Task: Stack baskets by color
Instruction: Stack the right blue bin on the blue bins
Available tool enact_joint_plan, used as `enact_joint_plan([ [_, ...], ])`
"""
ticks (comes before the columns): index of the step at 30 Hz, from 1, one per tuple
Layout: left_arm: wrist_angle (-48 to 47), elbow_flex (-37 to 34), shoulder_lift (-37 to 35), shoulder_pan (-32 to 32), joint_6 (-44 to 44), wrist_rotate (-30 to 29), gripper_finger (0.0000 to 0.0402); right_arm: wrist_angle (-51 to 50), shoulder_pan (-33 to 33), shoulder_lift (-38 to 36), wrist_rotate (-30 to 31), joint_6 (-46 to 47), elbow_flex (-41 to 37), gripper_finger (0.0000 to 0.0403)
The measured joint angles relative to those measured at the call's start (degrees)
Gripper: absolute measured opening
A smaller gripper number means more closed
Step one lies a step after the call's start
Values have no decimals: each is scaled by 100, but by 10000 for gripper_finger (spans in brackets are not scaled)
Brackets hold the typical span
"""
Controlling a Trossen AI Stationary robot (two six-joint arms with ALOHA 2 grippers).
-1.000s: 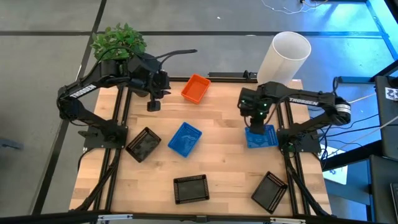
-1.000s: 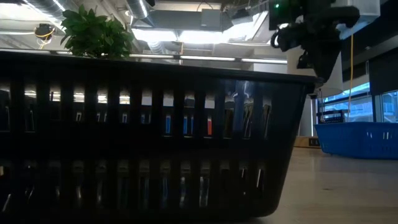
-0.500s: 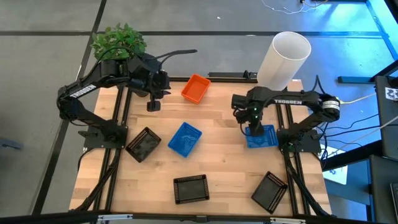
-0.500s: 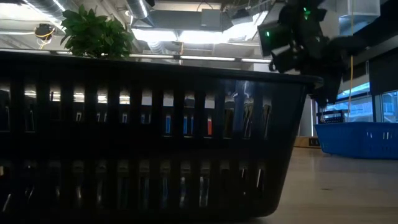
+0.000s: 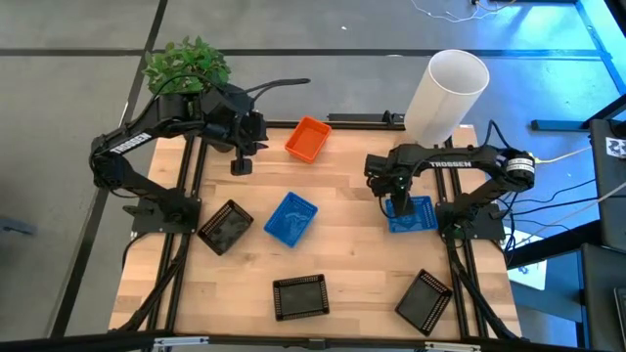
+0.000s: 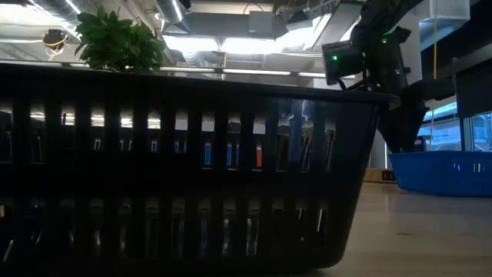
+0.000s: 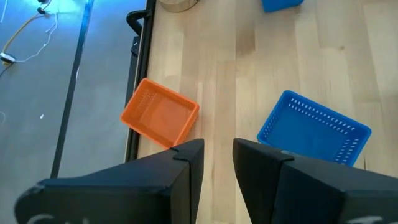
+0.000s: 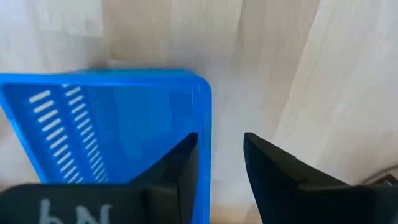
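Reading TROSSEN, the right arm [image 5: 445, 162] holds its tool [image 5: 398, 205] apart over a blue basket [image 5: 416, 216]

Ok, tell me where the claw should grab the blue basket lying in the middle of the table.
Grip the blue basket by one long rim wall, coming straight down from above. It sits open side up and skewed, with thin upright walls, so one finger probably fits inside and one outside.

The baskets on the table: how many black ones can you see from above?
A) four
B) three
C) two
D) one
B: the high view shows three black baskets on the wooden table, one by the left edge, one at the front middle and one at the front right.
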Motion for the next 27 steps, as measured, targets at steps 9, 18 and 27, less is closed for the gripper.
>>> enact_joint_plan([
  [9, -86, -2, 1, 0, -144, -2, 78, 468, 0, -2, -328, -12, -454, 127],
  [18, -266, -2, 2, 0, -201, -2, 78, 1515, 0, -2, -88, 194, -916, 103],
  [27, -384, -2, 2, 0, -331, -20, 78, 1780, 0, -4, -58, 683, -259, 6],
])
